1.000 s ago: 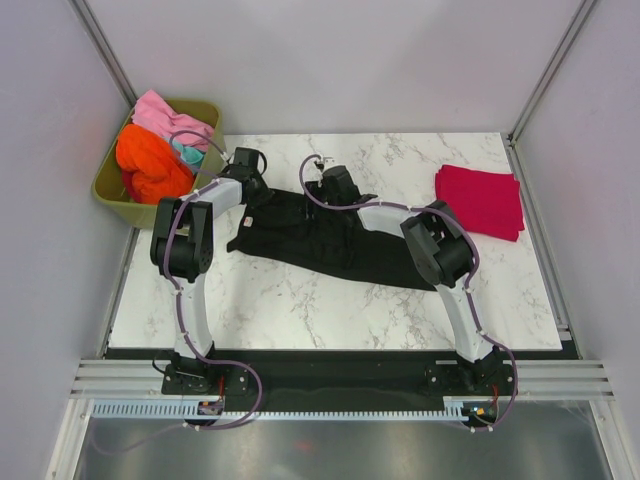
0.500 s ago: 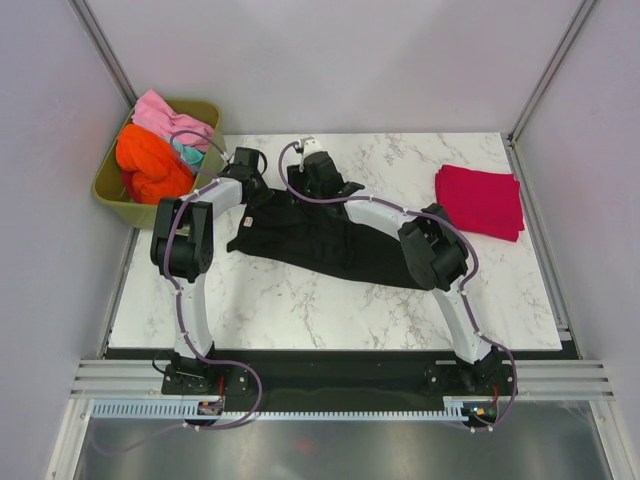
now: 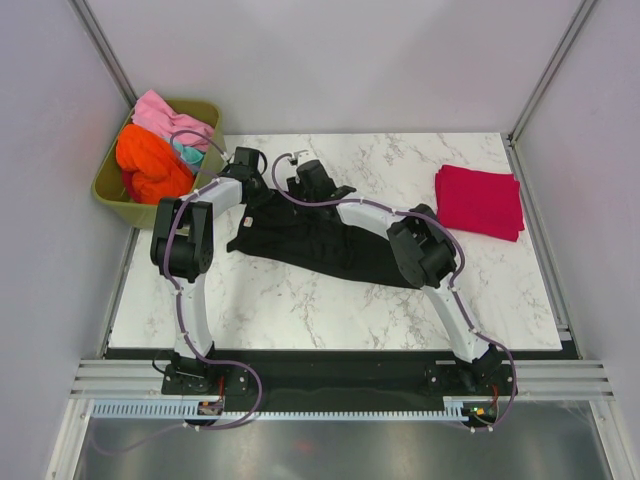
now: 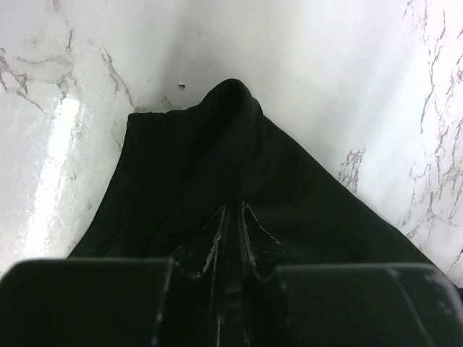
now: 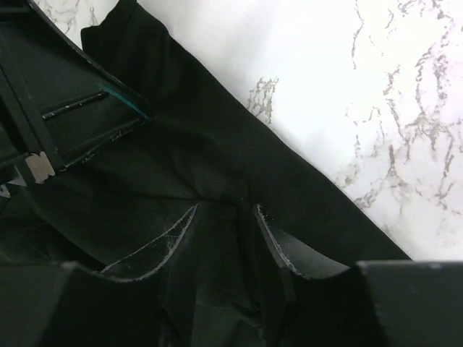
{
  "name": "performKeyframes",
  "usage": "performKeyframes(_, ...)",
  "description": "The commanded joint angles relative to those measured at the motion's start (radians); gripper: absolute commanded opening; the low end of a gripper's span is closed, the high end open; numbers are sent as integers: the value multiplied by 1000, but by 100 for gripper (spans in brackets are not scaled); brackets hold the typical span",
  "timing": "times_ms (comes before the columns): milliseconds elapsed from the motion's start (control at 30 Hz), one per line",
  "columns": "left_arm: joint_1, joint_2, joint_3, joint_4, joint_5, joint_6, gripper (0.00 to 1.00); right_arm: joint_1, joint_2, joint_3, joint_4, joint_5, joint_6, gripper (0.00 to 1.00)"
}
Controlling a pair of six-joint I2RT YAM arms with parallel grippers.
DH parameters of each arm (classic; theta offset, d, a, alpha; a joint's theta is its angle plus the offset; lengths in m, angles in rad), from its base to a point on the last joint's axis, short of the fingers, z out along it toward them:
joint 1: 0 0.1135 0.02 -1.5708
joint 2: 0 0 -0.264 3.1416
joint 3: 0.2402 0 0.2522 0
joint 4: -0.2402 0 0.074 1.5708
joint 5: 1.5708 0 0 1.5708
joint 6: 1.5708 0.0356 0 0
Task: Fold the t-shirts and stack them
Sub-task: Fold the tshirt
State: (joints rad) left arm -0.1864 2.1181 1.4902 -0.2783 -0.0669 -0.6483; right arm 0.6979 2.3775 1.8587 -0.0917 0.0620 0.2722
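A black t-shirt [image 3: 320,245] lies spread across the middle of the marble table. My left gripper [image 3: 250,168] is at its far left corner, shut on a peak of the black cloth [image 4: 231,130], with the fingertips [image 4: 233,206] pinched close. My right gripper [image 3: 306,180] is close beside it at the far edge, with a fold of the black cloth [image 5: 217,144] bunched between its fingers [image 5: 226,206]. A crimson red t-shirt [image 3: 480,200] lies folded at the right. Orange [image 3: 150,165], pink [image 3: 165,115] and teal [image 3: 188,153] shirts sit in the tub.
The olive-green tub [image 3: 112,195] stands off the table's far left corner. The left gripper's body [image 5: 51,108] shows close at the upper left of the right wrist view. Bare marble [image 3: 300,310] lies in front of the black shirt.
My right gripper has moved left along the shirt's far edge, closing in on the left gripper. The left gripper has stayed in place.
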Motion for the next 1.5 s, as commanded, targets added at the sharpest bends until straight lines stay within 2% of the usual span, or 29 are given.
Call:
performKeyframes(0,2,5,28,-22,3,-5,16,14,31,74,-29,18,-21,41)
performKeyframes(333,2,6,30,-22,1,-2,16,22,38,74,-46,38,-31,32)
performKeyframes(400,2,8,31,-24,1,-1,16,25,35,73,-48,41,-31,27)
performKeyframes(433,2,9,31,-24,1,-2,16,25,34,71,-48,41,-33,21)
performKeyframes(533,2,9,33,-24,3,-2,16,31,12,56,-46,50,-39,11)
performKeyframes(800,4,11,33,-24,-2,2,16,48,-80,-38,7,71,-42,0)
performKeyframes(1033,4,28,44,-36,-28,12,16,77,-222,-232,116,78,-36,0)
performKeyframes(1200,4,36,53,-48,-40,13,17,92,-333,-401,198,85,-16,5)
performKeyframes(1367,5,32,54,-55,-50,15,17,110,-408,-521,228,65,8,3)
performKeyframes(1400,5,32,54,-56,-50,15,17,118,-422,-539,230,67,13,8)
performKeyframes(1467,5,31,53,-55,-50,16,17,121,-455,-594,231,67,25,28)
